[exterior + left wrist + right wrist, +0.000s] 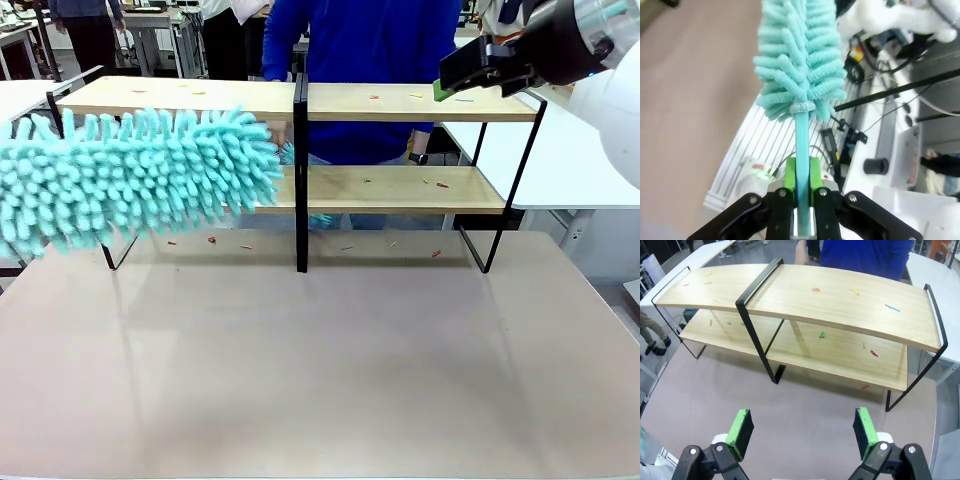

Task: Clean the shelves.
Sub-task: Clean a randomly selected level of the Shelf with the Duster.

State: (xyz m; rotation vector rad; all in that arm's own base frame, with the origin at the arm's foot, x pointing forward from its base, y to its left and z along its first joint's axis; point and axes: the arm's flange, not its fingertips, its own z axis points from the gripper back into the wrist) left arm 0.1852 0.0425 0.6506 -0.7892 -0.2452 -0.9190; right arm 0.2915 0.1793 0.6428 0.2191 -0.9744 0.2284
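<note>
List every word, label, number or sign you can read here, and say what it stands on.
No text can be read.
The shelves: no print, only small coloured scraps.
The teal duster: no label.
A white unit in the left wrist view: a reddish marking, too blurred to read.

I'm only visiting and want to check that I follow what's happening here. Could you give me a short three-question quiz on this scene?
1. True or false: the left pincer is shut on the handle of the fluffy turquoise microfibre duster.
2. Multiple choice: the right pincer is A) open and empty, B) gripping a cloth, C) holding a bottle.
3. What litters both boards of the two-tier light wooden shelves in a black metal frame?
Key: 1 true; 2 A; 3 small coloured scraps.
</note>
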